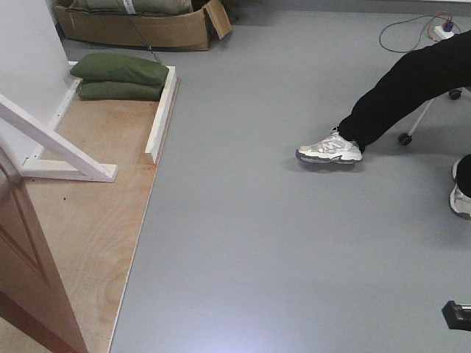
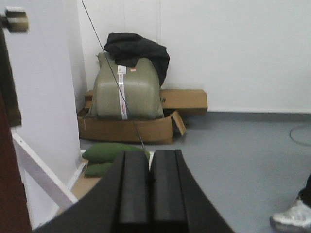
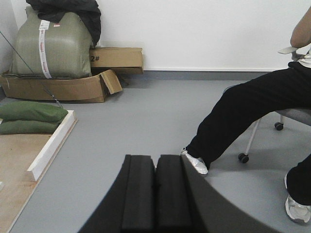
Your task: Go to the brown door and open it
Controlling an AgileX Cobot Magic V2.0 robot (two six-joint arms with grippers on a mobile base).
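Though left gripper (image 2: 149, 160) and right gripper (image 3: 156, 162) jaws tight together, "2#" on cardboard box (image 3: 119, 58).

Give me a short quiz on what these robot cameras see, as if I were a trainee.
1. True or false: the left gripper and the right gripper both stand wide open.
2. What lies at the far end of the plywood floor? A. two green bags B. a toolbox C. a bucket
3. In which corner of the front-facing view does the brown door show?

Key: 1. False, both are shut on nothing. 2. A. 3. Lower left.
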